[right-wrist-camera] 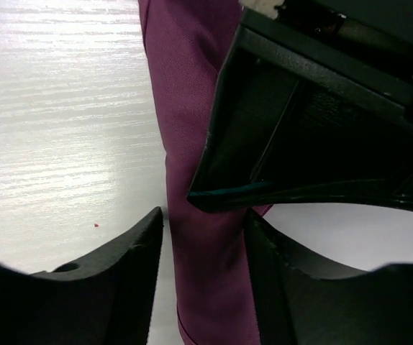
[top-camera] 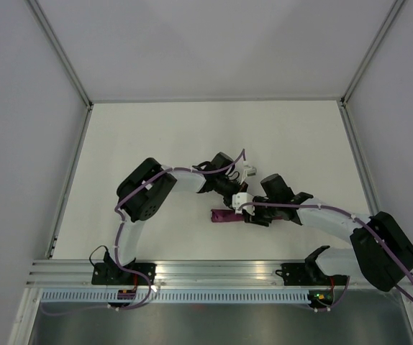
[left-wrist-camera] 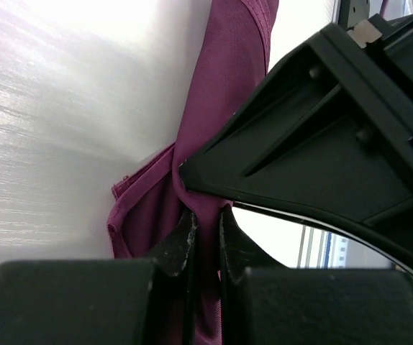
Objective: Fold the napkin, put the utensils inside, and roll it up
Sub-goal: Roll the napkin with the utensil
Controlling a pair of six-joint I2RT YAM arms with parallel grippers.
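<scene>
The magenta napkin [top-camera: 223,215] lies at the table's middle as a narrow roll. In the left wrist view the napkin [left-wrist-camera: 224,86] runs away from my fingers, and my left gripper [left-wrist-camera: 206,217] is shut on a fold of it. From the right wrist view the napkin [right-wrist-camera: 192,115] passes between the fingers of my right gripper [right-wrist-camera: 203,215], which straddles the roll. One finger touches the roll and a sliver of table shows at the other. The two grippers meet over the roll, left gripper [top-camera: 238,203] and right gripper [top-camera: 252,215]. The utensils are hidden.
The white table [top-camera: 156,144] is walled by grey panels on three sides, with metal posts at the back corners. An aluminium rail [top-camera: 206,270] carrying both arm bases runs along the near edge. Each wrist view is partly blocked by the other arm's black gripper body [left-wrist-camera: 329,144].
</scene>
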